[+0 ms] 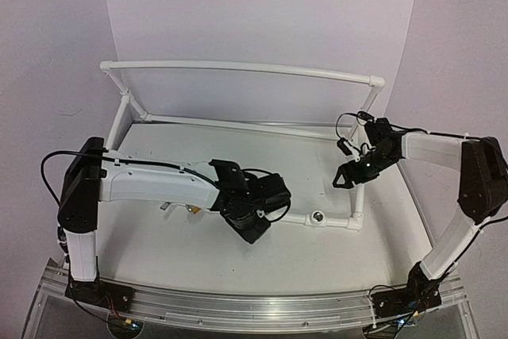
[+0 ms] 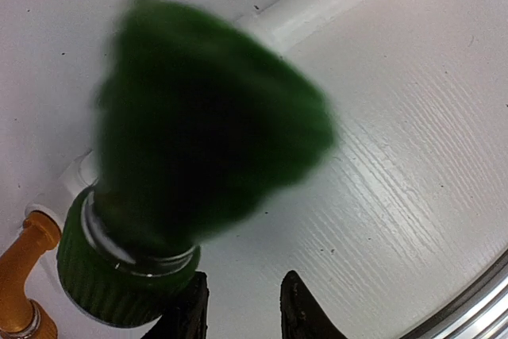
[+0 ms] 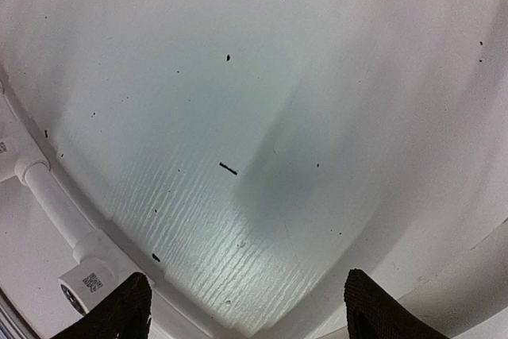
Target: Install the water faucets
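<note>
top: left gripper over the front rail of the frame, near brass tap; right gripper spread wide, empty.
left wrist: green tap, blurred, stands on the rail beside brass; fingertips narrowly apart, nothing between.
right wrist: no tap in sight.
step: probably seating green.
next: regrip, twist square; socket unfilled.
</note>
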Motion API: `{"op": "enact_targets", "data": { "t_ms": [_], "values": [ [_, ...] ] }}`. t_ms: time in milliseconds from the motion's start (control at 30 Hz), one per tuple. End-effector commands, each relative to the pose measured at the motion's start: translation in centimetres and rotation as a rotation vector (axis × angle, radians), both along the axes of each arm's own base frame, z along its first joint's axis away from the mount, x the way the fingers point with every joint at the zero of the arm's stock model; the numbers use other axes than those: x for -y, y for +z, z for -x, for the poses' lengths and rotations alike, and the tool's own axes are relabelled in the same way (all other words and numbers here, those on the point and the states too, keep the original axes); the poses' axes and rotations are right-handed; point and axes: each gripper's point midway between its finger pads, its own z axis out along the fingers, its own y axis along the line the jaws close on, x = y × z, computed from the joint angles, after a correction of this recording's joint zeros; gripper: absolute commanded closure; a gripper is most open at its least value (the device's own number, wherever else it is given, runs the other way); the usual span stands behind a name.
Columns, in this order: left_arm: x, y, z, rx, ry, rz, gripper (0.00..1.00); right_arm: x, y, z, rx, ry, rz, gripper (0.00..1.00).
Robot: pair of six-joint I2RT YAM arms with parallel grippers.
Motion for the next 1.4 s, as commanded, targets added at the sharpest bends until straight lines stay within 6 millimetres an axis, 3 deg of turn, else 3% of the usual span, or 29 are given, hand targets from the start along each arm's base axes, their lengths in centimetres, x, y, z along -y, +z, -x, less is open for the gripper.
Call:
{"op": "enact_targets", "data": {
  "t_ms": [0,200,700,1167,1367],
  "values": [
    [-1.4,3.3,-3.0,0.078,0.082,0.085,0.68,2.8,-1.5,-0.4,-0.034,-0.078,0.089,0.20],
    [-2.3,4.4,-5.3,0.139,0.110,0.099,0.69,2.6,-1.3,-0.4,-0.033,-0.073,0.075,0.20],
    [-1.6,6.3,-9.1,0.216,0.107,0.135,0.69,2.5,-0.9,-0.3,-0.027,-0.069,0.063,0.22],
    [3.3,7.3,-10.0,0.205,-0.007,0.244,0.69,2.4,-1.0,-0.3,-0.030,-0.068,0.057,0.22],
    [6.0,7.7,-8.4,0.144,-0.112,0.306,0.69,2.4,-1.0,-0.3,-0.031,-0.066,0.057,0.22]
  ]
}}
